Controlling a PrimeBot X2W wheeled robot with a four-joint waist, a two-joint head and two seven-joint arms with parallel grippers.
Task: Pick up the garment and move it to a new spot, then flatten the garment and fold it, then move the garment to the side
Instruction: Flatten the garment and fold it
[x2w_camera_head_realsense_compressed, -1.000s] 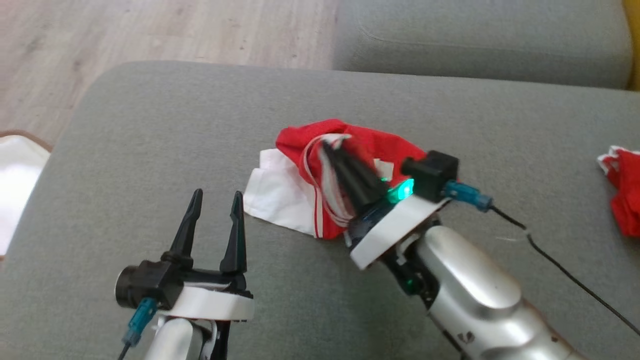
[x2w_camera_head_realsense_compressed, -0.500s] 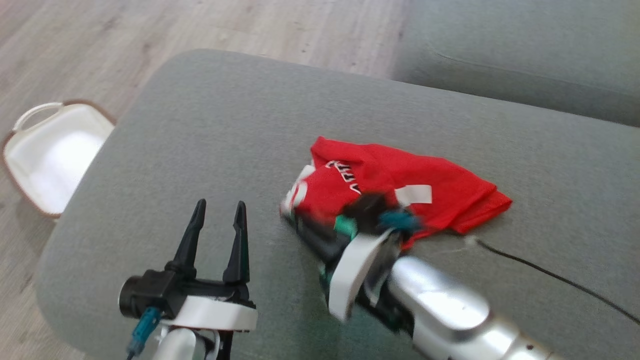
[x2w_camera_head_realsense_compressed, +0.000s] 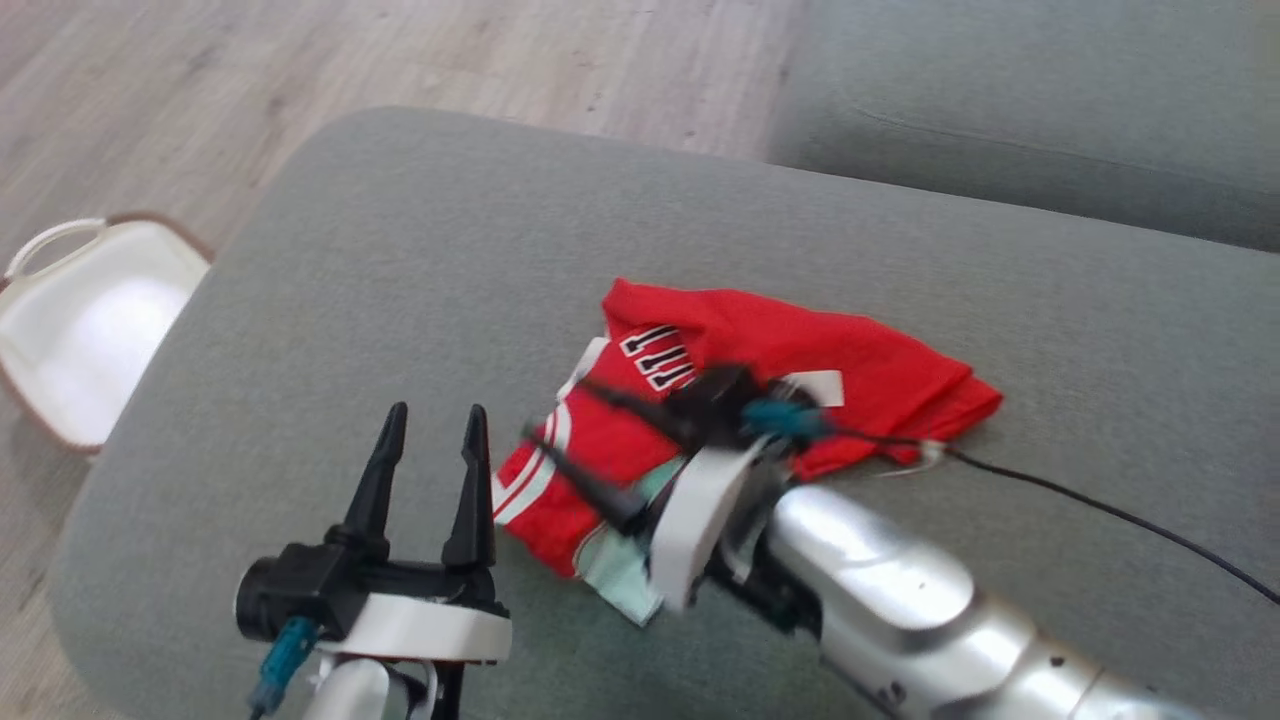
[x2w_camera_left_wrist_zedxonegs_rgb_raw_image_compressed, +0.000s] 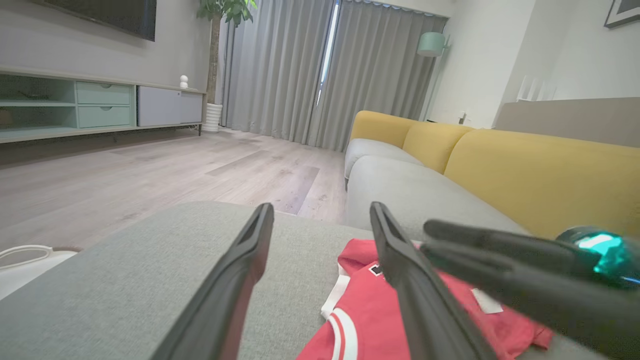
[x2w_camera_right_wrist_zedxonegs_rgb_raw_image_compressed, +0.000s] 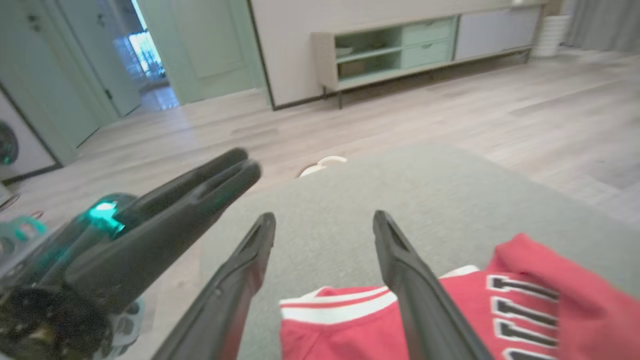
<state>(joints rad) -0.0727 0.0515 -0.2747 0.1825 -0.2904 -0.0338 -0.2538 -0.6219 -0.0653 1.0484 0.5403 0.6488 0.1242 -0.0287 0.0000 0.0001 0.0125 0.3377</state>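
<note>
Since a second ago the right gripper (x2w_camera_head_realsense_compressed: 555, 412) has let go: its two fingers, then pressed together inside a raised bunch of cloth, now stand spread with nothing between them. The garment (x2w_camera_head_realsense_compressed: 860, 365) lies slack on the grey cushion (x2w_camera_head_realsense_compressed: 400, 250). The head camera has swung as well, so the white basket (x2w_camera_head_realsense_compressed: 90, 330) on the wooden floor (x2w_camera_head_realsense_compressed: 400, 50) now shows more fully at the left edge.

The garment is a red jersey with white striped trim, black-and-white lettering and a small white label. It is crumpled and partly doubled over near the middle of the cushion, a pale inner side showing at its near edge. The right gripper's fingers reach over its near left part; whether they touch the cloth I cannot tell.

The left gripper (x2w_camera_head_realsense_compressed: 436, 412) hangs at the lower left, fingers spread and empty, near the garment's left edge but apart from it. A black cable (x2w_camera_head_realsense_compressed: 1100, 500) trails from the right wrist across the cushion
</note>
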